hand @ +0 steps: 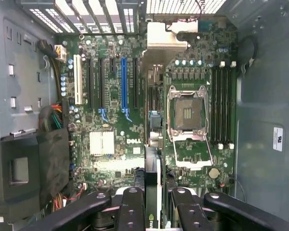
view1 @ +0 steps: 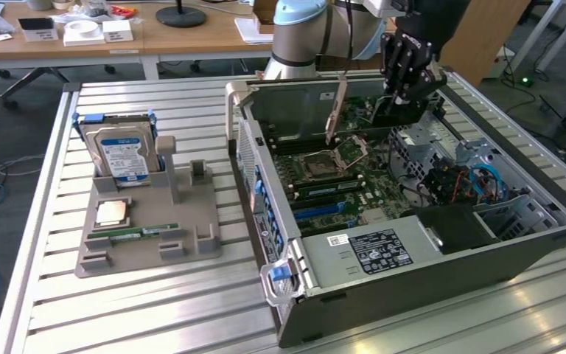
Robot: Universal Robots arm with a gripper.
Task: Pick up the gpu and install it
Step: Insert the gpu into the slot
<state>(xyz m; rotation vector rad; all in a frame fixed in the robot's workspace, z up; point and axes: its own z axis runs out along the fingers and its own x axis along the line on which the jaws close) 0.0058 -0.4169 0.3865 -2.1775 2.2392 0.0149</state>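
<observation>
1. Gripper [view1: 406, 92] [hand: 157, 192] clamped on the gpu [view1: 399, 114] [hand: 151, 173]. Black fingers [hand: 131, 207] pressed against both faces, card edge-on between them in the wrist view.
2. Gpu held upright in the air over the far end of the open computer case [view1: 441, 295]. Silver bracket [view1: 337, 110] on the end away from the gripper. Not touching the board below, as far as can be judged.
3. Progress: pickup done, install not done. Card above the motherboard [view1: 337, 195] [hand: 111, 159], seated in no slot. Blue slot [hand: 124, 84] bare; card close beside that slot, apparently not lined up over it. Lining up, lowering and pressing home left.
4. Inside the case:
   - motherboard flat on the bottom
   - processor socket [view1: 323, 164] [hand: 188, 113] with its latch frame open
   - blue cables [view1: 482, 181] near the exterior view's right wall
   - grey box with a white label [view1: 376, 251] at the near end
5. Grey holder [view1: 145, 247] on the slatted table [view1: 165, 317], well apart from the case on the exterior view's left. In it:
   - hard drive [view1: 118, 151] standing on edge at the far end
   - small square chip [view1: 113, 212] lying flat
   - RAM stick [view1: 145, 234] lying flat just in front of the chip
   - upright posts [view1: 170, 169] with nothing between them
</observation>
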